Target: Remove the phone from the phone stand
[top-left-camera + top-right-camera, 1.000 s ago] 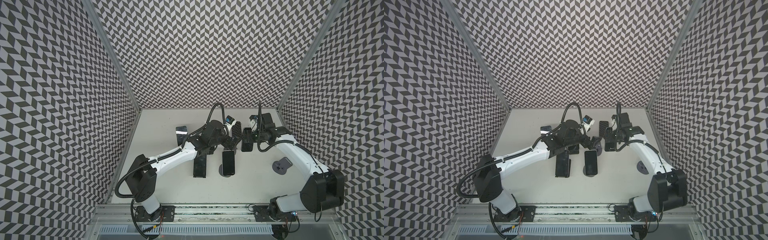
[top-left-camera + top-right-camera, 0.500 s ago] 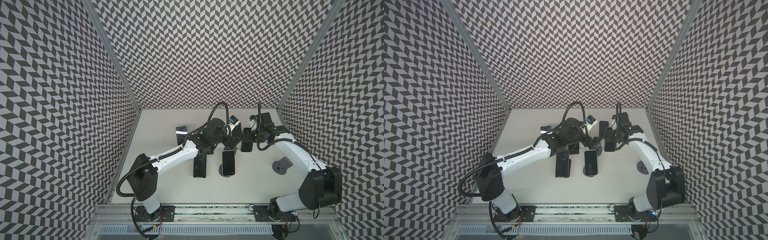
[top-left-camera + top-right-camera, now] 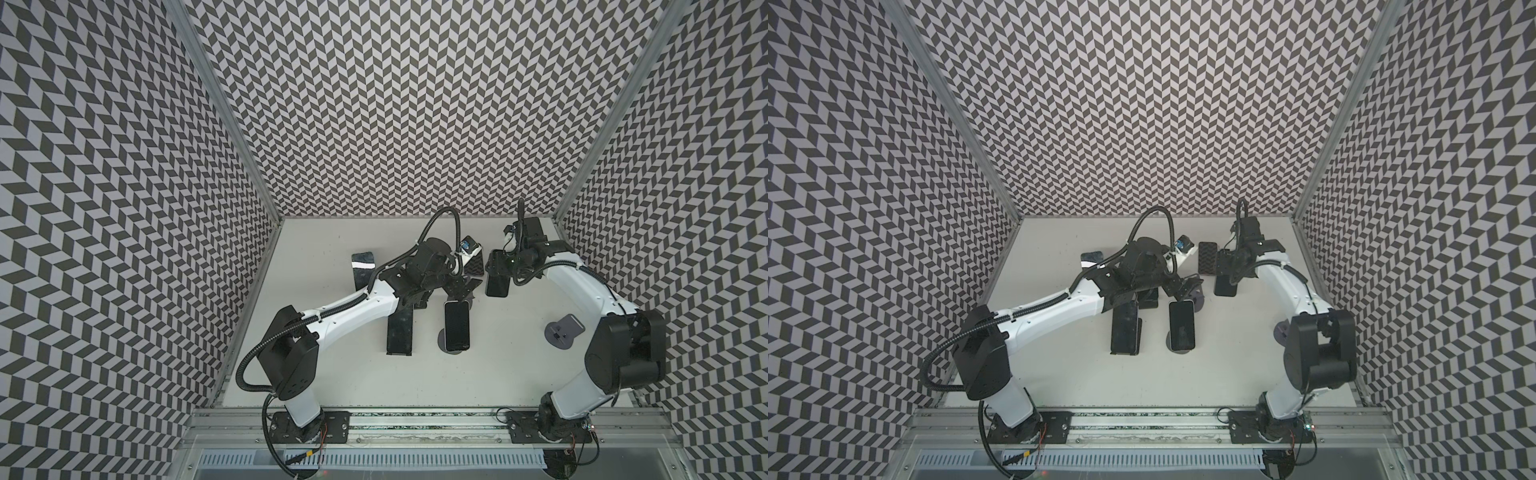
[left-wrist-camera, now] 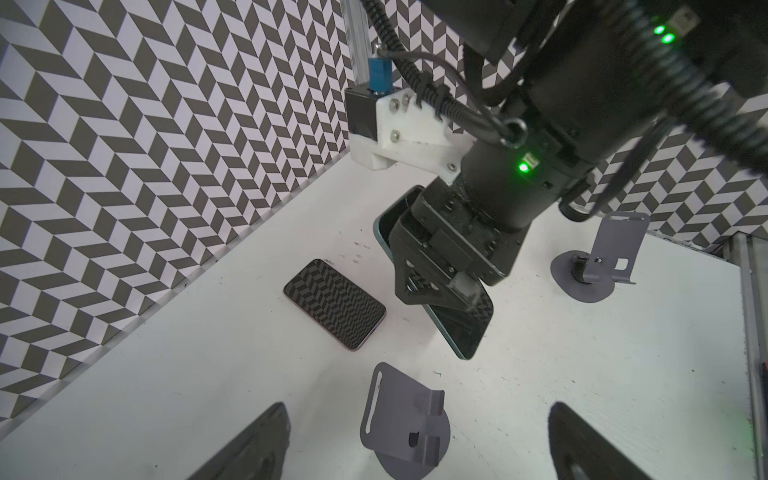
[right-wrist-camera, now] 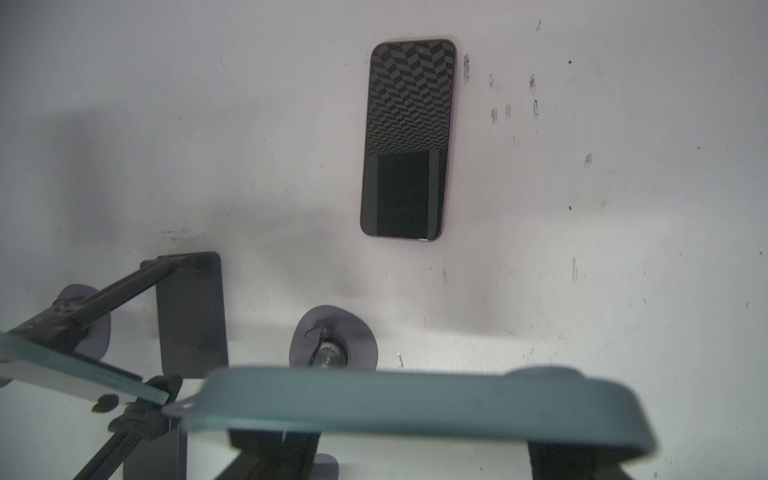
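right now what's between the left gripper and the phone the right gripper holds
An empty stand, just ahead of the open left gripper and short of the held phone. The left wrist view shows it.

White arm links (image 3: 353,309), black joint housings (image 3: 623,361), ribbed black cables (image 4: 457,112), green status lights (image 4: 524,166), screwed white bracket (image 4: 411,133)
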`<state>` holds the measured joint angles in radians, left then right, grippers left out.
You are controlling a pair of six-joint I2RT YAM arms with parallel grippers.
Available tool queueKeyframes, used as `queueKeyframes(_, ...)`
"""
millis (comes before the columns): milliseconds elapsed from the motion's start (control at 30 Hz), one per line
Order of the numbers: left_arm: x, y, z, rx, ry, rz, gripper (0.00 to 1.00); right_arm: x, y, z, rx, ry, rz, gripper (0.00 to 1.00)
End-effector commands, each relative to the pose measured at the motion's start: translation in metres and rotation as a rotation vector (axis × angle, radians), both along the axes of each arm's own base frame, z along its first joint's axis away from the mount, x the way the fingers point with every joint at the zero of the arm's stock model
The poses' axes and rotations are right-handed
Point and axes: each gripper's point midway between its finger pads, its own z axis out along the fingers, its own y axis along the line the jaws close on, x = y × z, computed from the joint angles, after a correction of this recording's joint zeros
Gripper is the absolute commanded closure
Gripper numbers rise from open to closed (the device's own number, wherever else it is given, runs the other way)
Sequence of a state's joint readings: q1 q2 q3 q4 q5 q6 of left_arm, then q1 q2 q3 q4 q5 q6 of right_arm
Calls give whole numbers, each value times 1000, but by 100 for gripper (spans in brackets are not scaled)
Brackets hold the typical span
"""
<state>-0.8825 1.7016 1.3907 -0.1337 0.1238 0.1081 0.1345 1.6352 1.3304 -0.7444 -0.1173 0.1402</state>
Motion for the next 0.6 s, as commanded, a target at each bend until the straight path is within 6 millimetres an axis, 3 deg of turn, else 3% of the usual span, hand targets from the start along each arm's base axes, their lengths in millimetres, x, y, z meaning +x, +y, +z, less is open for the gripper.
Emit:
queueKeyframes(0, -2, -2, 8, -29, 23, -10, 3, 24, 5, 22, 48, -107, -25, 52)
queueKeyframes(100, -2, -7, 10, -49, 48, -14, 3, 27, 5, 23, 65, -138, -37, 52)
queueKeyframes(300, 2, -11, 10, -53, 26, -23, 3, 29, 0, 4, 16, -71, -31, 53)
queueKeyframes(567, 10, -16, 20, -32, -7, -18, 3, 20, -16, 13, 2, -71, -57, 53)
